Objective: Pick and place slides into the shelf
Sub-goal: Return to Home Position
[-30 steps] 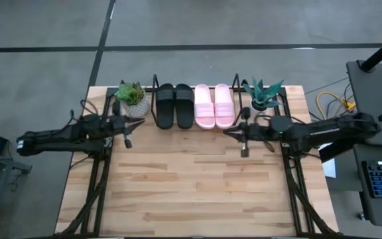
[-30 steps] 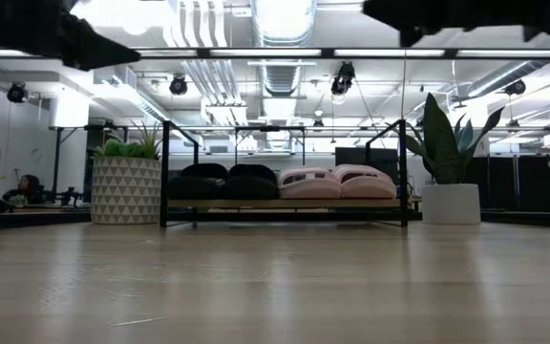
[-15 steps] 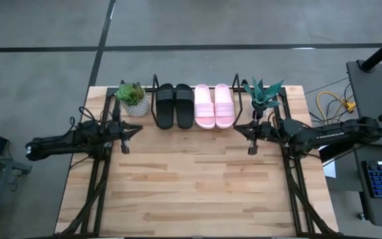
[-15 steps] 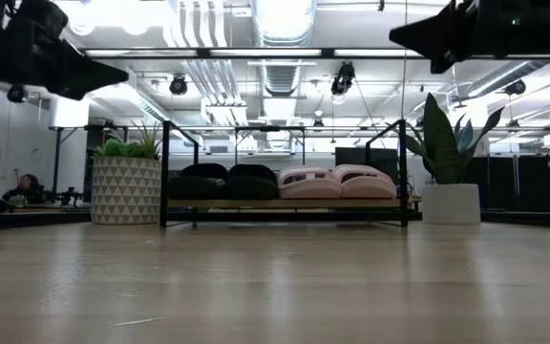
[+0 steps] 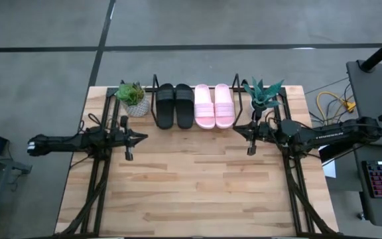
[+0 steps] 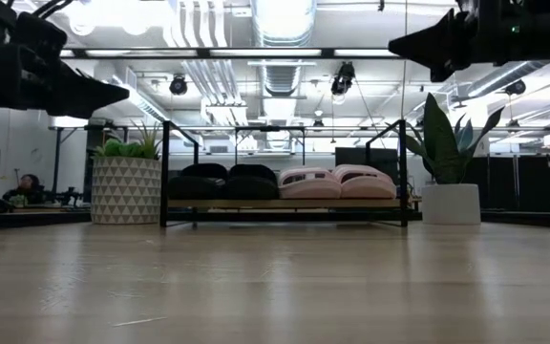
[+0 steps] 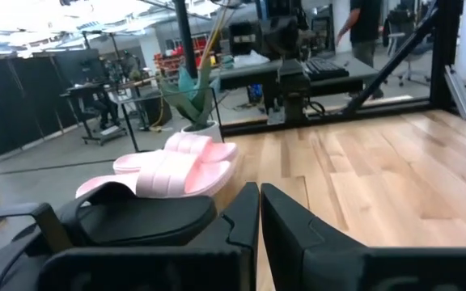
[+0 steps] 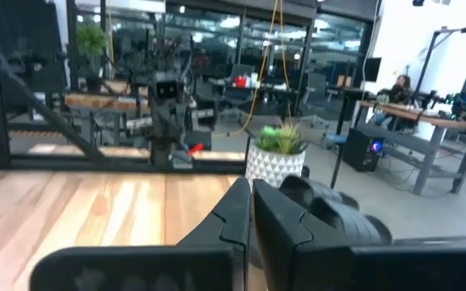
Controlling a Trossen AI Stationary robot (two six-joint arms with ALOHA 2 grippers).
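Two black slides [image 5: 174, 105] and two pale pink slides [image 5: 213, 105] lie side by side, soles down, on the black rod shelf [image 5: 154, 84] at the table's far edge; the low view shows the black slides [image 6: 222, 181] and the pink slides [image 6: 337, 182] on the shelf [image 6: 165, 162]. My left gripper [image 5: 142, 137] hovers shut and empty near the table's left side, fingers [image 7: 259, 212] pointing right. My right gripper [image 5: 237, 129] hovers shut and empty near the right side, its fingers [image 8: 251, 202] pointing left.
A white patterned pot with a green plant [image 5: 132, 98] stands left of the shelf, and a spiky plant in a white pot [image 5: 264, 94] right of it. The wooden table [image 5: 191, 186] stretches toward the near edge. People show in the room beyond.
My left gripper has drawn back toward the table's near side and come lower. My right gripper has pulled away toward the table's right edge. The slides have stayed on the shelf.
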